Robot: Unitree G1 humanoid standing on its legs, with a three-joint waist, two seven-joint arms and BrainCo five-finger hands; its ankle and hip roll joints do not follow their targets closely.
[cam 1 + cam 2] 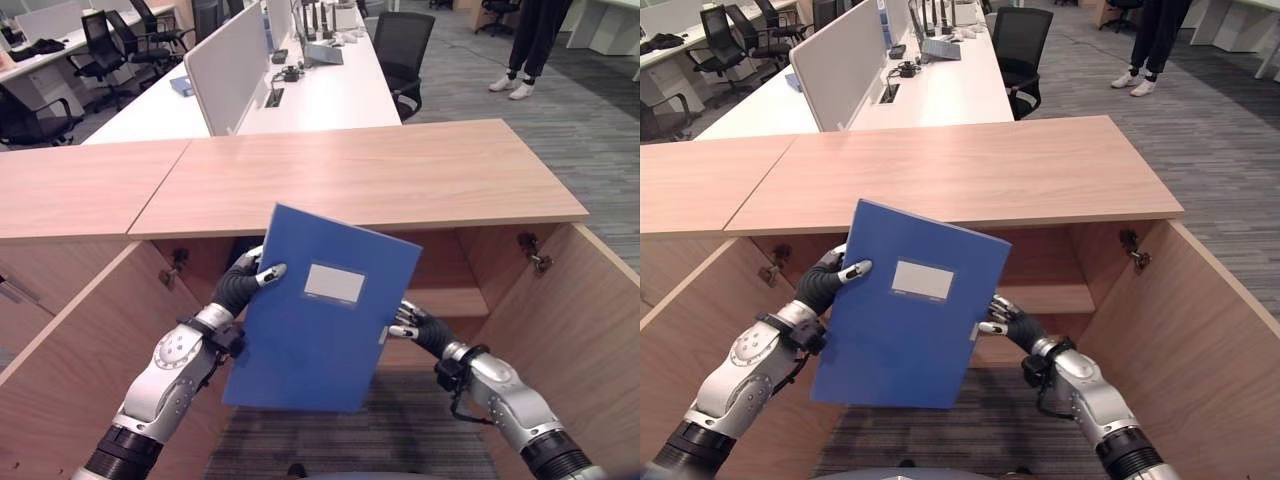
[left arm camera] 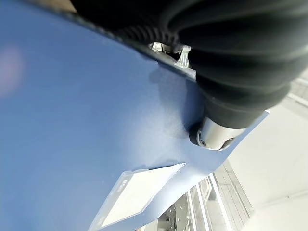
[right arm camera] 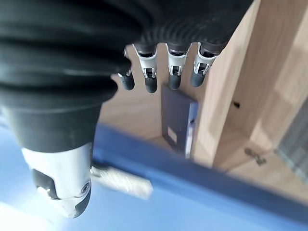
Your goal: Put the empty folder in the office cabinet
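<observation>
**Kid:** What is the left hand doing?

**Helper:** It pinches the blue folder. Its thumb lies on the front, near the top corner, and its fingers go round behind the edge.

**Kid:** And the right hand?

**Helper:** It sits at the folder's other edge, lower down. In its wrist view the fingers are spread open and grip nothing, and the thumb sits over the blue cover. So I think it props the folder more than it grabs it.

**Kid:** So where is the folder?

**Helper:** Between the two hands, up in the air. It stands tall and tips a bit. Its flat front, with the white label, faces back at the robot.

**Kid:** Where is the cabinet?

**Helper:** Just past the hands, straight ahead, under the wooden top. Both doors hang open, one beside each arm. There is a shelf inside, just beyond the right hand.

**Kid:** What matters for the next move?

**Helper:** The opening is behind the folder, so I think the hands must push it away from the robot. It may need to go a little lower to slip under the top.
</observation>
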